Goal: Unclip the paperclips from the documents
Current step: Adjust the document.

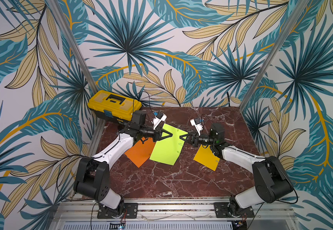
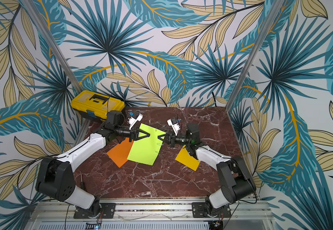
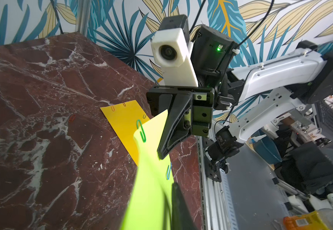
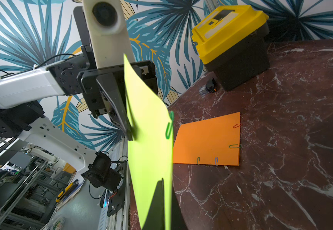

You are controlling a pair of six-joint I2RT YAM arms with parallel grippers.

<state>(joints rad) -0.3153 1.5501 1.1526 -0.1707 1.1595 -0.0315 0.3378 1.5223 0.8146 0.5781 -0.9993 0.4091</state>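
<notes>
Lime green paper sits at the centre of the scene. The lime green sheet (image 1: 164, 147) is raised and bowed above the dark red marble worktop (image 1: 181, 179), and its near edge hangs low; whether that edge touches the stone cannot be told. The right jaws are closed flat on one side edge of this sheet, pinching the paper between a green paperclip (image 3: 141, 130) and a blue paperclip (image 3: 168, 172), the blue one clipped to that same edge and the green one to the adjoining back edge. The left jaws meet the sheet from the opposite side, tip nearly facing tip in both top views. They stand narrow against the paper, but whether they actually clamp it cannot be told. The orange sheet (image 4: 205, 143) lies flat on the worktop on the left arm's side, with its corner covered by the lime sheet in both top views. It carries a red clip (image 4: 237, 125), a green clip (image 4: 235, 146) and two more along another edge (image 4: 198, 160). The golden yellow sheet (image 3: 119, 119) lies flat on the right arm's side, partly under that arm, with two orange-red clips (image 3: 112, 108) on one edge. A loose red paperclip (image 3: 72, 117) lies on the bare stone near it. A yellow toolbox (image 1: 113, 103) stands at the far left corner.
</notes>
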